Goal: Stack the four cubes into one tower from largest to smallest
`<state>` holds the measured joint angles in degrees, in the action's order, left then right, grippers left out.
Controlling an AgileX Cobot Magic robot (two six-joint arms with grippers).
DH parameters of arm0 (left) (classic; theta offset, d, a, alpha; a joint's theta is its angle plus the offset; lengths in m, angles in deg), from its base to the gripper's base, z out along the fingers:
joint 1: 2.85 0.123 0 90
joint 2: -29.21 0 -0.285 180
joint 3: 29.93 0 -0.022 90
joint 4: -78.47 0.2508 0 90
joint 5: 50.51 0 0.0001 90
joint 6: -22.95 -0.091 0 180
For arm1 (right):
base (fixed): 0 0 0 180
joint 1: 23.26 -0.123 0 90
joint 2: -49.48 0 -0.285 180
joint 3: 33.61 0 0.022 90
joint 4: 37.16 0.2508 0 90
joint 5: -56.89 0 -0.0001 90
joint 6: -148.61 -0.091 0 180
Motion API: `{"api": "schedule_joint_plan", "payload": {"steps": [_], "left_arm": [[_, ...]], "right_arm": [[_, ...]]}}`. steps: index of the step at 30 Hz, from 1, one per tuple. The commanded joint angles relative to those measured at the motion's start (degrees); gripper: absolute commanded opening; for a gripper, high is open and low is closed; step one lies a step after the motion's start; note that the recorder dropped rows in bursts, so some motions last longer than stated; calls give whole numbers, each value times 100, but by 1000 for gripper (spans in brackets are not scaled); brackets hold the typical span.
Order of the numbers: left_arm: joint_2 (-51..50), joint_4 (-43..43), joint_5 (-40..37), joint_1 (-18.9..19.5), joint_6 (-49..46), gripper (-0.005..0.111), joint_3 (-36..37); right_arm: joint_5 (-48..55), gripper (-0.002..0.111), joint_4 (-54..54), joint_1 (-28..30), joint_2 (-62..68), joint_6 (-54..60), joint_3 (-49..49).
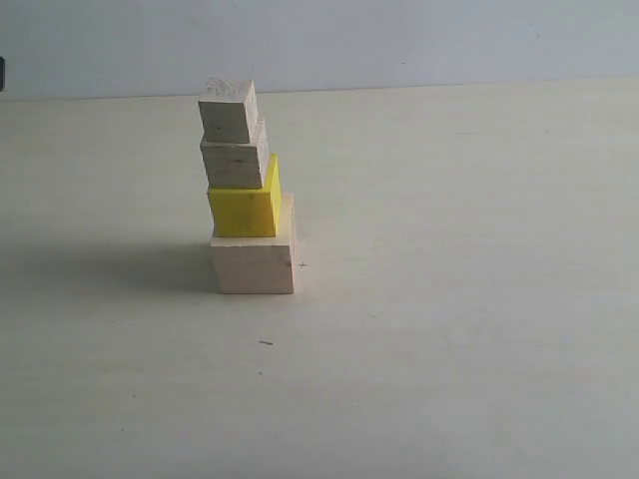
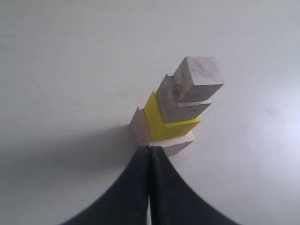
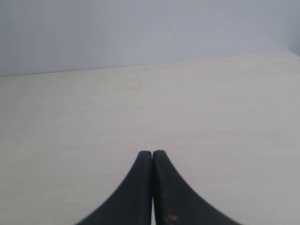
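Observation:
The tower stands left of the table's middle in the exterior view. Its base is the large pale wood cube (image 1: 254, 264); on it sits the yellow cube (image 1: 243, 208), then a smaller wood cube (image 1: 235, 162), then the smallest wood cube (image 1: 228, 112) on top. The upper cubes sit slightly off-centre and turned. In the left wrist view the large cube (image 2: 139, 127), yellow cube (image 2: 161, 119), smaller cube (image 2: 169, 98) and smallest cube (image 2: 199, 77) lie just beyond my left gripper (image 2: 150, 148), which is shut and holds nothing. My right gripper (image 3: 153, 153) is shut over bare table, holding nothing.
The pale table (image 1: 449, 299) runs back to a grey-white wall (image 1: 399, 40). A dark bit of my left arm shows at the far left edge. A small dark speck (image 1: 266, 342) lies in front of the tower. My right arm does not show in the exterior view.

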<state>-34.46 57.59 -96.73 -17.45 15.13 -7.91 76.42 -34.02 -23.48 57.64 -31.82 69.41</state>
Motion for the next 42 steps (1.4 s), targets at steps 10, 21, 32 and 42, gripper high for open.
{"api": "schedule_joint_plan", "payload": {"steps": [10, 21, 32, 42], "left_arm": [[2509, 26, 426, -37, -336, 0, 1090], [3798, 164, 1262, -37, -404, 0, 1591], [4075, 245, 1763, -37, -436, 0, 1656], [4075, -282, 3414, -37, -1320, 0, 2490]], "right_arm": [[-34, 0, -20, 40, -38, 43, -24], [-34, 0, -20, 40, -38, 43, -24], [-34, 0, -21, 40, -38, 43, -24], [-34, 0, -21, 40, -38, 43, -24]]}}
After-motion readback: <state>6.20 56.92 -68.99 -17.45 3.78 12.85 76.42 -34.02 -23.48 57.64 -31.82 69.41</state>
